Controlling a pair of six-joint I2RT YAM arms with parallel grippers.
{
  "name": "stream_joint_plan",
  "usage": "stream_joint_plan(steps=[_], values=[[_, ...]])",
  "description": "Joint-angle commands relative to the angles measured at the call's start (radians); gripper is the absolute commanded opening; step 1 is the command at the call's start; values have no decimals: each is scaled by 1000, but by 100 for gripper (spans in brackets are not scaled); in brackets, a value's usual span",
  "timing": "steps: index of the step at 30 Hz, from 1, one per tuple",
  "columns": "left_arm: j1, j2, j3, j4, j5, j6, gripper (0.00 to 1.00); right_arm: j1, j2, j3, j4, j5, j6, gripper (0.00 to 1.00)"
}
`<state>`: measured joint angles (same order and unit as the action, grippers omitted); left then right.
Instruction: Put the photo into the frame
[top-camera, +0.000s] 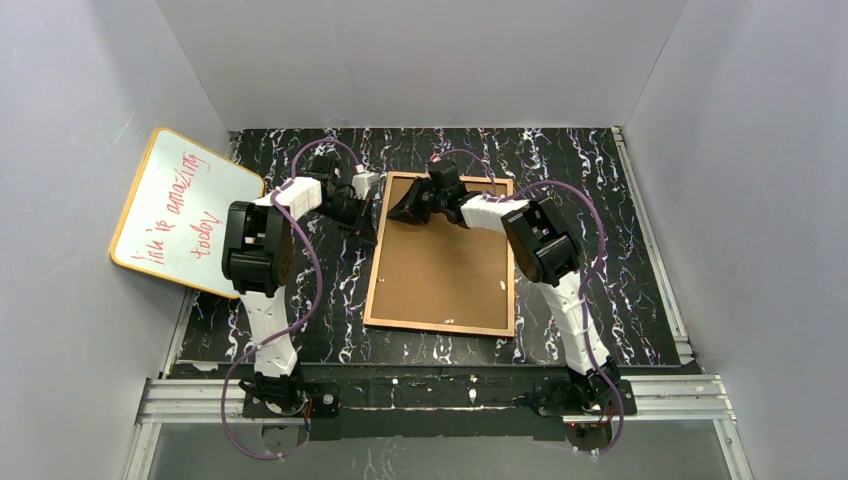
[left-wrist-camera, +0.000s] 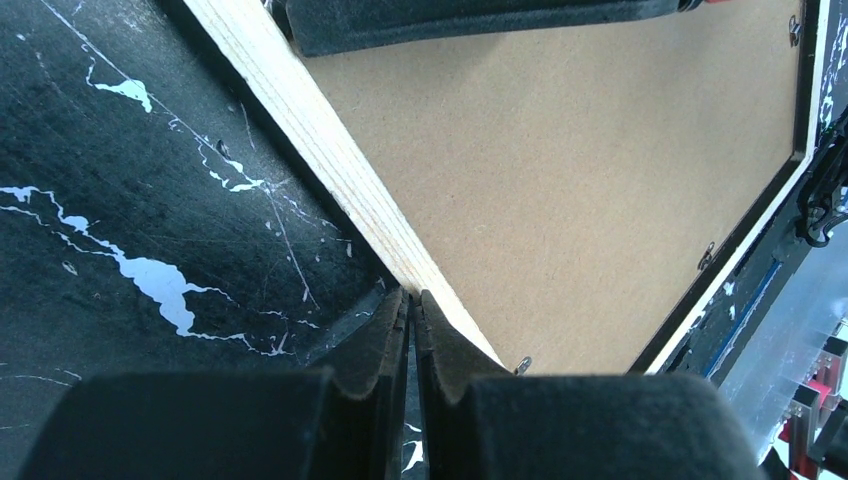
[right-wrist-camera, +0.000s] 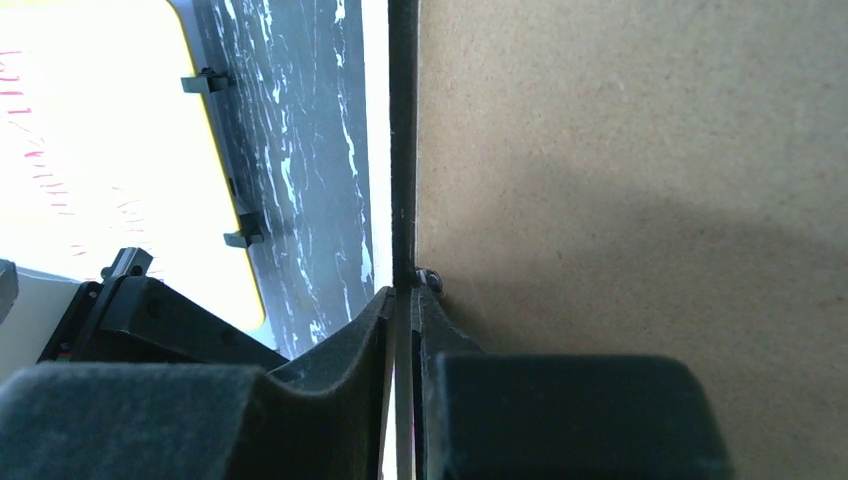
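Note:
The frame (top-camera: 440, 328) lies back-up on the black marbled table, with a brown backing board (top-camera: 445, 270) inside it. The photo is hidden. My right gripper (top-camera: 398, 212) is at the frame's far left corner. In the right wrist view it (right-wrist-camera: 405, 295) is slightly open around the frame's thin dark rim (right-wrist-camera: 402, 120), beside a small metal clip (right-wrist-camera: 430, 278). My left gripper (top-camera: 368, 228) is at the frame's left edge. In the left wrist view it (left-wrist-camera: 411, 298) is shut, its tips touching the pale wood edge (left-wrist-camera: 320, 140). Table shows through the slit between its fingers.
A yellow-edged whiteboard (top-camera: 185, 210) with red writing leans at the left wall and shows in the right wrist view (right-wrist-camera: 100, 150). Grey walls enclose the table on three sides. An aluminium rail (top-camera: 430, 395) runs along the near edge by the arm bases.

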<state>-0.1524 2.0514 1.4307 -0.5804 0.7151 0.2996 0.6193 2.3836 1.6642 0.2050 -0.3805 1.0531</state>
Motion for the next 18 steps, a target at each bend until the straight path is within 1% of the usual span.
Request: stream_joint_plan(steps=[1, 5, 7, 9, 13, 18], values=[[-10, 4, -29, -54, -34, 30, 3, 20, 20, -38, 122, 55, 79, 22], [-10, -2, -34, -53, -35, 36, 3, 26, 10, -40, 151, 51, 126, 26], [-10, -5, -36, -55, -38, 37, 3, 26, -3, -41, 152, 53, 139, 31], [-10, -5, -31, -67, -43, 39, 2, 26, -29, -37, 105, 57, 137, 34], [-10, -16, -27, -79, -42, 45, 2, 11, -133, -74, 17, 91, 84, 43], [-10, -24, -21, -99, -45, 50, 2, -29, -263, -188, -12, 82, 26, 52]])
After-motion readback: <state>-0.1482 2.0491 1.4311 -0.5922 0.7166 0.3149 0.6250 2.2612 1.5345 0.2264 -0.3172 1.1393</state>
